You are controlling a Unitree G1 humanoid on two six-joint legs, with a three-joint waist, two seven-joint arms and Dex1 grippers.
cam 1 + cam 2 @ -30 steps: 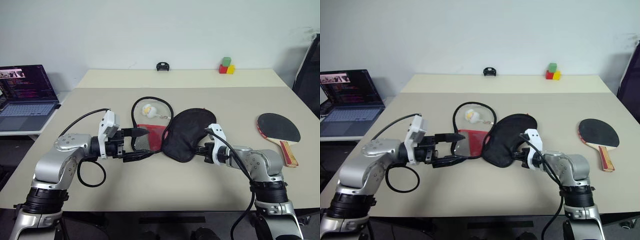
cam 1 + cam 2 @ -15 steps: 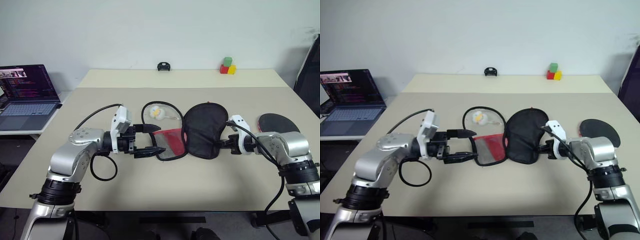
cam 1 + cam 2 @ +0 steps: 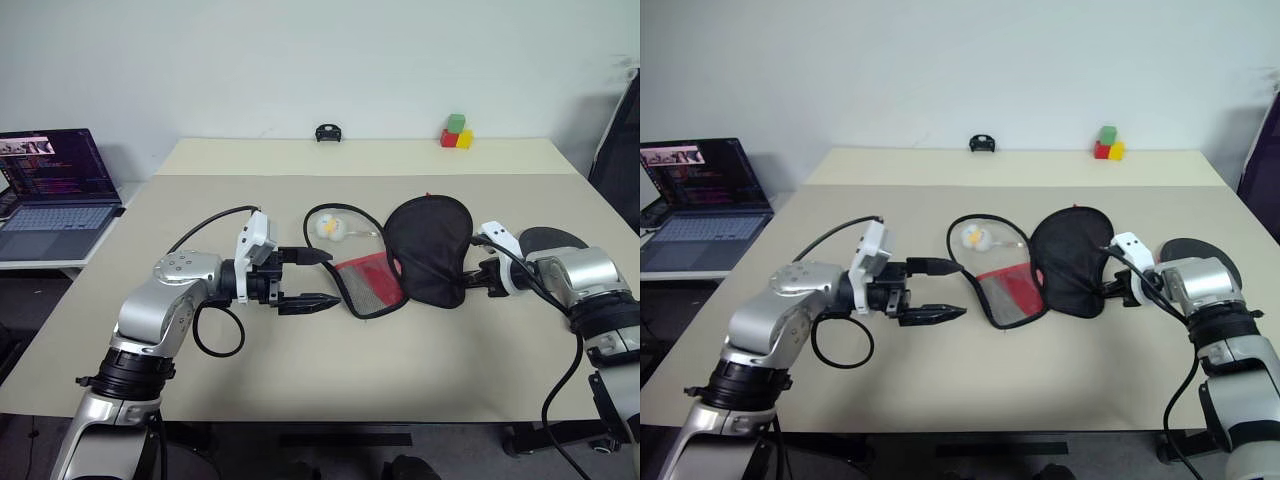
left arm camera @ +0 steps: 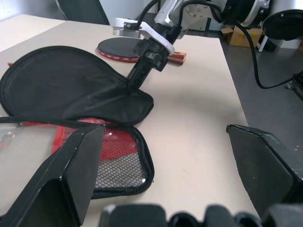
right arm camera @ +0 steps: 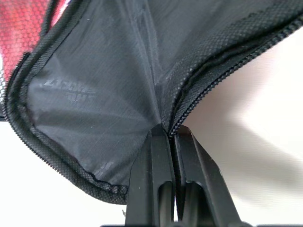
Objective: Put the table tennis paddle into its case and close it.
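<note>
The case [image 3: 430, 250] lies open mid-table: a black flap to the right, a red mesh part [image 3: 370, 283] in front, and a pale inside. My right gripper [image 3: 472, 281] is shut on the edge of the black flap, which the right wrist view shows pinched between its fingertips [image 5: 161, 142]. The table tennis paddle [image 3: 1200, 250] lies flat at the right, partly hidden behind my right arm. My left gripper [image 3: 320, 277] hovers open just left of the red mesh part, holding nothing. The left wrist view shows the paddle [image 4: 118, 47] beyond the case.
A small white and yellow object [image 3: 328, 228] lies in the case's pale inside. A laptop [image 3: 50, 190] sits on a side table at the left. Coloured blocks [image 3: 455, 133] and a small black object [image 3: 325, 132] stand at the far edge. A dark chair [image 3: 620, 150] is at the right.
My right gripper, still shut on the flap, has dragged the case rightward towards the paddle. My left gripper, still open, has followed it to the right.
</note>
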